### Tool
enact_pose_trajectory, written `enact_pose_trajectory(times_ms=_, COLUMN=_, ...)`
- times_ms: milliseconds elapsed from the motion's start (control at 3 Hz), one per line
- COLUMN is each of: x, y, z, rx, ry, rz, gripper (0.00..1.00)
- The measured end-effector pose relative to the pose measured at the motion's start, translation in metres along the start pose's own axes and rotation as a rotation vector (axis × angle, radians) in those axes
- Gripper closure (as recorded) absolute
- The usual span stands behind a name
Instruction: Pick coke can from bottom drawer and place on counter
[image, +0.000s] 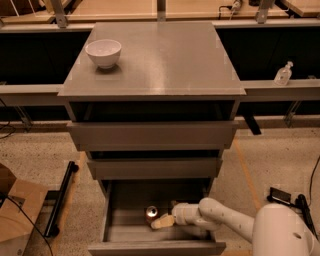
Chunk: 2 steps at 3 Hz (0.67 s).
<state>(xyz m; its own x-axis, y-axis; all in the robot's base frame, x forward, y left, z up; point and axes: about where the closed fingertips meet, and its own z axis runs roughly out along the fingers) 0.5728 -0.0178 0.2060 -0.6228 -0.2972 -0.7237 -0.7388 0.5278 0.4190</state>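
The coke can (151, 213) stands upright in the open bottom drawer (125, 232), near its middle; its silver top faces up. My gripper (161, 221) reaches into the drawer from the right on a white arm, and its pale fingertips lie right beside the can's right side. The counter (165, 55) is the flat grey top of the cabinet, above the two upper drawers.
A white bowl (103, 52) stands on the counter's back left corner. A clear bottle (282, 74) stands on the grey rail shelf at the right. A cardboard box (17, 215) and a black bar (60, 200) lie on the floor at the left.
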Motion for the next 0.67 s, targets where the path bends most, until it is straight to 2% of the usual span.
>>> enact_pose_trajectory(times_ms=667, x=0.013, y=0.002, z=0.069, rx=-0.020, ry=-0.031, rz=0.062, gripper=0.00)
